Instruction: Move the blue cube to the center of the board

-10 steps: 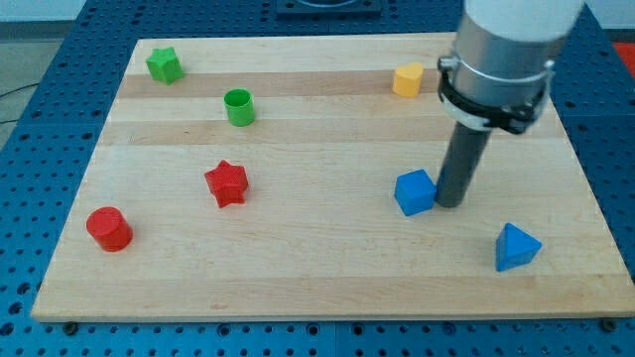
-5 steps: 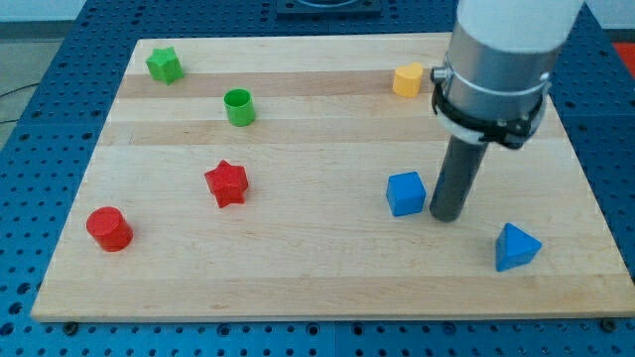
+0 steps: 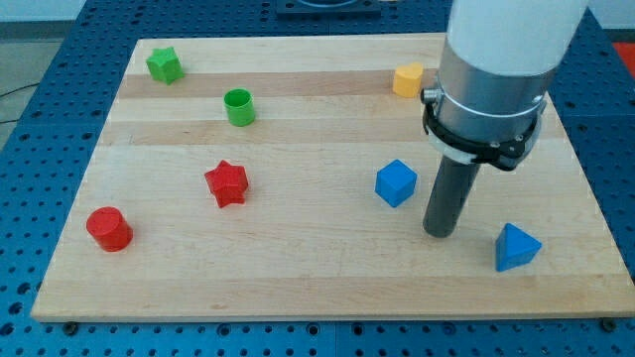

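The blue cube [image 3: 395, 182] lies on the wooden board [image 3: 298, 268], right of the board's middle. My tip [image 3: 438, 232] rests on the board just to the cube's lower right, a short gap apart from it. The dark rod rises from the tip to the large grey and white arm at the view's top right.
A blue triangular block [image 3: 516, 247] lies at the lower right. A yellow block [image 3: 407, 79] sits at the top right, partly beside the arm. A green cylinder [image 3: 238, 106] and green star [image 3: 164, 64] lie upper left. A red star [image 3: 226, 182] and red cylinder [image 3: 108, 228] lie left.
The blue cube has slid left and slightly up and turned a little. My tip has moved down and left, and now stands apart from the cube.
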Controlling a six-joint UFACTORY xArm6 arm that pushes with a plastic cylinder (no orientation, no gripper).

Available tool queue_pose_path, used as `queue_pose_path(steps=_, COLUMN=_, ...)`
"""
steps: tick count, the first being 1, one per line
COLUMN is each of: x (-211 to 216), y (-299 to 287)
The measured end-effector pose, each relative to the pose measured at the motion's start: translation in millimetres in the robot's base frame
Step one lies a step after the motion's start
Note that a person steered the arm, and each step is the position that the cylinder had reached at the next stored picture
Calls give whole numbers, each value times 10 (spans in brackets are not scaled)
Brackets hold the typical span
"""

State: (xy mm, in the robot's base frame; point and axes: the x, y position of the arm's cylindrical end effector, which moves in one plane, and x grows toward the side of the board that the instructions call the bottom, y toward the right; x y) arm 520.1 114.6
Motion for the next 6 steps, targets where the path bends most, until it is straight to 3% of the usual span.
queue_pose_path(steps=1, x=-543, y=-464)
queue_pose_path(steps=2, x=-471, y=-857)
queue_pose_path(steps=3, x=-294, y=-441)
queue_pose_path(steps=5, x=-295, y=-1656)
queue_pose_path(steps=6, x=-354, y=-1777)
